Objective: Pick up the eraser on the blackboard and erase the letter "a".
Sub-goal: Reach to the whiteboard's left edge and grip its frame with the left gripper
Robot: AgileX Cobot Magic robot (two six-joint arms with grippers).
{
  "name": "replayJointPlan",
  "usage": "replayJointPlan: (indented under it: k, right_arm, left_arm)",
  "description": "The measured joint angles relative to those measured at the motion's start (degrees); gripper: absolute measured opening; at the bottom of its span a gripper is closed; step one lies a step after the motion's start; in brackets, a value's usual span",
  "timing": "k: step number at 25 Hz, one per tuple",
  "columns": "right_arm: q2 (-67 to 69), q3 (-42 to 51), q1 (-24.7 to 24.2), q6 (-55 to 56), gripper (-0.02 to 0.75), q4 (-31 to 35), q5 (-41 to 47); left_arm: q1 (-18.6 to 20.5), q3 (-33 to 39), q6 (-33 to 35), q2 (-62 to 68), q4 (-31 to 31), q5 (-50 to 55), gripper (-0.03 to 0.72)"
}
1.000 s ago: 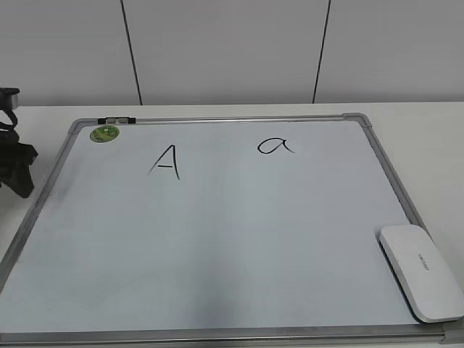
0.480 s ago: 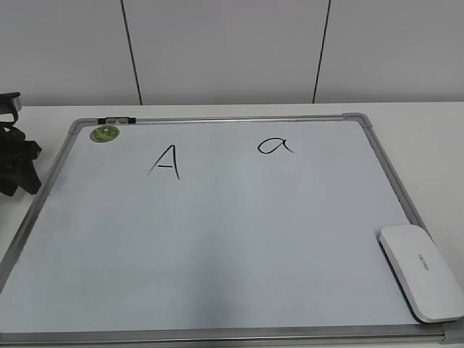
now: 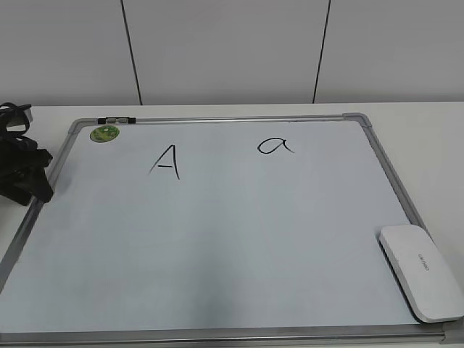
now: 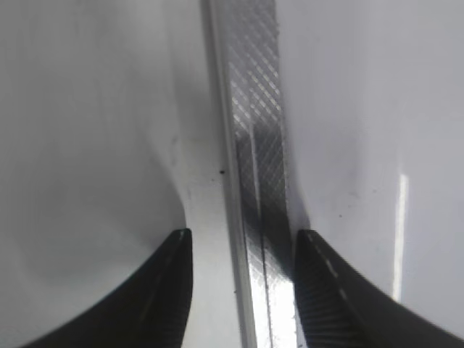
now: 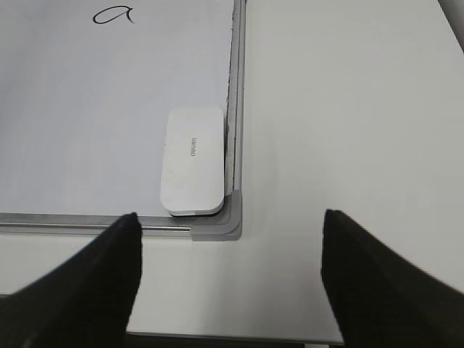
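Right wrist view: right tool [image 5: 228, 279] open, empty, hovering above table short of blackboard [image 5: 109, 94] corner. Eraser [image 5: 192, 161] flat in that corner against frame; letter "a" [image 5: 114, 14] far up board. Left tool [image 4: 243, 290] open, straddling frame. Step: approach, eraser not grasped. Next: descend, straddle eraser, close.

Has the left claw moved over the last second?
Yes. The left claw has shifted right, closer to the blackboard's left frame edge.

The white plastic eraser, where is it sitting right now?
The white rounded plastic eraser lies flat in the near right corner of the silver-framed whiteboard, against its right frame rail, below and right of the handwritten lowercase "a".
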Motion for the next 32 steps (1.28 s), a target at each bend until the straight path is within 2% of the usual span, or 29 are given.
replayJointPlan:
  k: [10,16,25,29,32]
  right_arm:
    - [0.0,0.0,0.0,0.0,0.573,0.0,0.0]
    - [0.0,0.0,0.0,0.0,0.573,0.0,0.0]
    - [0.0,0.0,0.0,0.0,0.573,0.0,0.0]
    - [0.0,0.0,0.0,0.0,0.573,0.0,0.0]
    - [0.0,0.0,0.0,0.0,0.573,0.0,0.0]
  left_arm:
    - [1.11,-0.03,1.34,0.1,-3.09,0.43,0.273]
    - [2.51,-0.03,2.35,0.1,-4.71,0.53,0.263]
    - [2.48,-0.03,3.69,0.5,-7.09,0.66,0.26]
    - [2.48,-0.03,3.69,0.5,-7.09,0.66,0.209]
    - [2.48,-0.03,3.69,0.5,-7.09,0.66,0.198]
